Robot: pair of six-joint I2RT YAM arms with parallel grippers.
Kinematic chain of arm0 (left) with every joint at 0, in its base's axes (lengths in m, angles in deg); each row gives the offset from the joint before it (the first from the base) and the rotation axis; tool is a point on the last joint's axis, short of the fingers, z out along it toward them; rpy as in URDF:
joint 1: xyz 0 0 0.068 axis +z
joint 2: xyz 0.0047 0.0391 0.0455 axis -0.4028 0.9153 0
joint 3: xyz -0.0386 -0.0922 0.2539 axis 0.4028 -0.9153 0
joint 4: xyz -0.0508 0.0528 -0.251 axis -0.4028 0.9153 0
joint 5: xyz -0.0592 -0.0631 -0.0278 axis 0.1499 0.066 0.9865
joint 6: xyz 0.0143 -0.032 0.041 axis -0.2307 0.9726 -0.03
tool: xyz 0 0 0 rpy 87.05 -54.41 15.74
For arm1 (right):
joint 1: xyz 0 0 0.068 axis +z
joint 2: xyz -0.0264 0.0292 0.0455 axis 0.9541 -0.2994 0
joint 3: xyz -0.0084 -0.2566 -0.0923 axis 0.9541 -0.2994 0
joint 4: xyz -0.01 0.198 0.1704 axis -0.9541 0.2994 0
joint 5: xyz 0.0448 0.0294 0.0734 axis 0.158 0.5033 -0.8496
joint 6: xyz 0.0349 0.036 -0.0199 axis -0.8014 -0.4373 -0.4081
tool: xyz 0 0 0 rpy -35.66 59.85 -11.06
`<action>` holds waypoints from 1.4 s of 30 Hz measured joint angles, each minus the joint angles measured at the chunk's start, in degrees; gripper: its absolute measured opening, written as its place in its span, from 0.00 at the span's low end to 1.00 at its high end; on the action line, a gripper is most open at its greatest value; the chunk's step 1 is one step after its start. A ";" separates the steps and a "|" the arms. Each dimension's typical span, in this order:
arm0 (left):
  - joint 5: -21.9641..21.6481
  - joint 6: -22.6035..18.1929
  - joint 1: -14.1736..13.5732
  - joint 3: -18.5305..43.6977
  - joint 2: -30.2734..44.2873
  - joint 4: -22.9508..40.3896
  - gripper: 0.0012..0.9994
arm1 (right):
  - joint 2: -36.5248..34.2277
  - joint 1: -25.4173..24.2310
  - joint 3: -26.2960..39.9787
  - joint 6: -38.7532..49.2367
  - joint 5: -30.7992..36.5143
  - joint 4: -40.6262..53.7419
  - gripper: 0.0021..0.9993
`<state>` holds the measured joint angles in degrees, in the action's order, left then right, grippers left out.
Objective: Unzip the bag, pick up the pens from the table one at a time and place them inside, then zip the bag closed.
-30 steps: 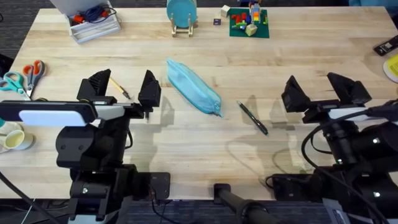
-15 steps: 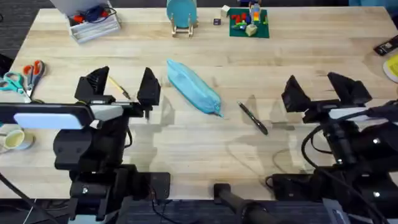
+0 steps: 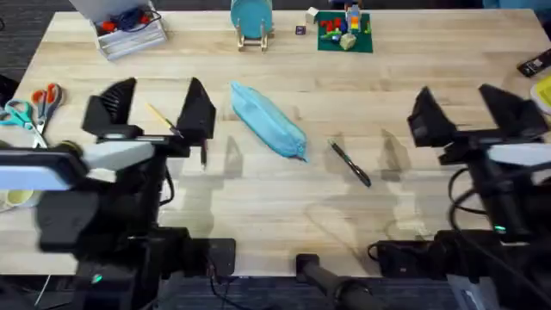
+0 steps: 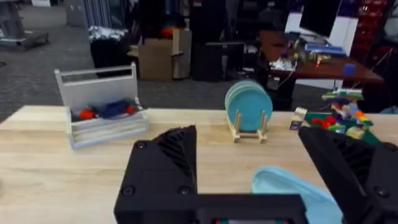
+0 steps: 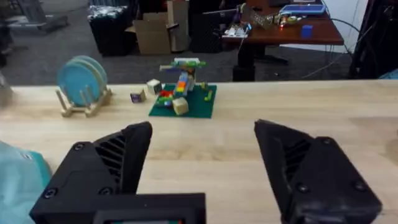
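Note:
The light blue-teal bag [image 3: 269, 120] lies slantwise at the middle of the table [image 3: 275, 207], with its zipper end pointing toward the near right. One slim black pen [image 3: 349, 163] rests just right of that end. A second thin dark pen [image 3: 203, 154] lies left of the bag, by my left gripper's inner finger. My left gripper [image 3: 153, 110] hangs open left of the bag, holding nothing. My right gripper [image 3: 469, 116] is open and holds nothing, well right of the pen. The bag [image 4: 292, 193] shows between the left fingers [image 4: 165, 168] in the left wrist view. Its edge [image 5: 18, 180] shows in the right wrist view.
A thin yellow stick [image 3: 162, 119] lies under the left gripper. At the far edge stand a grey tray [image 3: 129, 30], a teal disc on a wooden stand [image 3: 251, 19] and a green brick plate [image 3: 344, 30]. Scissors [image 3: 34, 103] lie at the left edge.
Both arms have risen toward the camera. The left gripper shifted left, the right gripper shifted right and farther out. Bag and pens have not moved.

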<state>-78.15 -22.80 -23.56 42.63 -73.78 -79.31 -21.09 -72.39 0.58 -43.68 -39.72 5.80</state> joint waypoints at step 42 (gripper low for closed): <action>2.36 -0.48 0.00 58.92 64.53 47.04 0.99 | -58.83 0.00 51.74 -0.80 0.00 41.83 1.00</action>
<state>-75.79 -23.28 -23.56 101.56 -9.25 -32.28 -79.92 -72.39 52.32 -44.47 -39.72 47.63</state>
